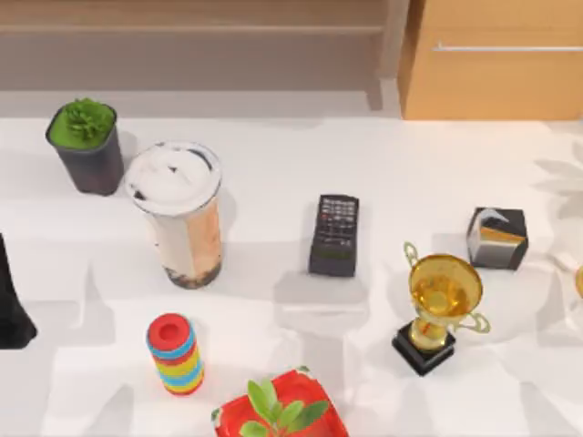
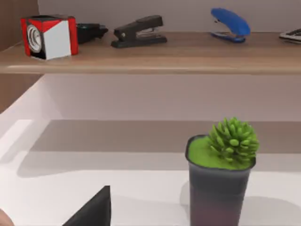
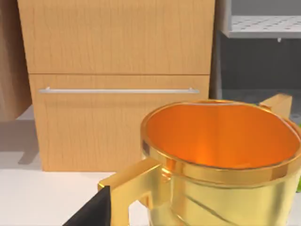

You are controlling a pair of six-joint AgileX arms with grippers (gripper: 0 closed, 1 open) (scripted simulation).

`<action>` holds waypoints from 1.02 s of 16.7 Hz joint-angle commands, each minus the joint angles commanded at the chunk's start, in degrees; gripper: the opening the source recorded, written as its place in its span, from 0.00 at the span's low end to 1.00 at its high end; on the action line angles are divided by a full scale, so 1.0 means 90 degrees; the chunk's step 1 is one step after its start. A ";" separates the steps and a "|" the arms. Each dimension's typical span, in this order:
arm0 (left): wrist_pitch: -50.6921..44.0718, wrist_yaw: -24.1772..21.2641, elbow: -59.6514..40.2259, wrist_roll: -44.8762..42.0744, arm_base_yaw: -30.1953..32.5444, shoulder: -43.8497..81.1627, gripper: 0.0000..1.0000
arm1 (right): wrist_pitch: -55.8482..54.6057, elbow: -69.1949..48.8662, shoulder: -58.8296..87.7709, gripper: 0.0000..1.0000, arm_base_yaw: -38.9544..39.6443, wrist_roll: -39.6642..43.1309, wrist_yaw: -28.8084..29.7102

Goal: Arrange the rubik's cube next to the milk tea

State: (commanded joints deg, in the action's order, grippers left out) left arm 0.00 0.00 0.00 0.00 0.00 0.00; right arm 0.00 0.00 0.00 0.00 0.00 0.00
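- The milk tea (image 1: 179,215) stood upright on the white table (image 1: 273,155), left of centre, its white foamy top uppermost and dark pearls showing at its base.
- The rubik's cube could not be located on the table; a black cube with grey-and-orange faces (image 1: 497,238) sat well to the right, apart from the cup.
- A dark pot with a green plant (image 1: 86,144) stood just far-left of the milk tea; from the left wrist view the same pot (image 2: 220,183) was close by.
- A striped ring stack with a red top (image 1: 175,353) stood near of the cup, on the table's near left.
- A black remote control (image 1: 334,234) lay at the centre, between the cup and the gold trophy (image 1: 439,309).
- The trophy rested on a black base at the near right; in the right wrist view its gold bowl (image 3: 221,160) was close to the camera.
- A red pot with green leaves (image 1: 281,411) sat at the near edge, centre.
- A dark shape at the table's left edge (image 1: 11,305) appeared to be part of the left arm; whether either gripper was wide or narrow could not be told.
- On a wooden shelf (image 2: 150,54) beyond the table lay a red-and-white cube (image 2: 48,36), a black stapler (image 2: 139,31) and a blue stapler (image 2: 229,23).
- A wooden cabinet (image 3: 120,84) with a metal handle stood behind the trophy.
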 joint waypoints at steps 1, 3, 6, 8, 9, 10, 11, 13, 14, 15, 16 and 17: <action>0.0000 0.0000 0.0000 0.0000 0.0000 0.0000 1.00 | 0.0000 0.0000 0.0000 1.00 0.0000 0.0000 0.0000; 0.0024 0.0017 -0.0065 -0.0003 0.0025 0.0059 1.00 | 0.0000 0.0000 0.0000 1.00 0.0000 0.0000 0.0000; 0.0184 0.0181 -0.0659 -0.0019 0.0232 0.0620 1.00 | 0.0000 0.0000 0.0000 1.00 0.0000 0.0000 0.0000; 0.0299 0.0379 -0.1382 -0.0027 0.0446 0.1321 1.00 | 0.0000 0.0000 0.0000 1.00 0.0000 0.0000 0.0000; 0.0349 0.0500 -0.1837 -0.0028 0.0567 0.1769 1.00 | 0.0000 0.0000 0.0000 1.00 0.0000 0.0000 0.0000; 0.0394 0.0632 -0.2342 -0.0028 0.0697 0.2281 1.00 | 0.0000 0.0000 0.0000 1.00 0.0000 0.0000 0.0000; 0.0433 0.0773 -0.2878 -0.0028 0.0833 0.2858 1.00 | 0.0000 0.0000 0.0000 1.00 0.0000 0.0000 0.0000; 0.0502 0.1068 -0.3954 -0.0030 0.1120 0.4174 1.00 | 0.0000 0.0000 0.0000 1.00 0.0000 0.0000 0.0000; 0.0537 0.1218 -0.4461 -0.0032 0.1269 0.4846 1.00 | 0.0000 0.0000 0.0000 1.00 0.0000 0.0000 0.0000; 0.0575 0.1365 -0.4948 -0.0036 0.1421 0.5476 1.00 | 0.0000 0.0000 0.0000 1.00 0.0000 0.0000 0.0000; 0.0617 0.1508 -0.5435 -0.0040 0.1576 0.6054 1.00 | 0.0000 0.0000 0.0000 1.00 0.0000 0.0000 0.0000; 0.0662 0.1644 -0.5928 -0.0045 0.1733 0.6606 1.00 | 0.0000 0.0000 0.0000 1.00 0.0000 0.0000 0.0000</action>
State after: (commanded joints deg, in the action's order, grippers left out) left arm 5.96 14.80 -53.36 -0.40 15.60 59.46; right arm 0.00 0.00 0.00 0.00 0.00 0.00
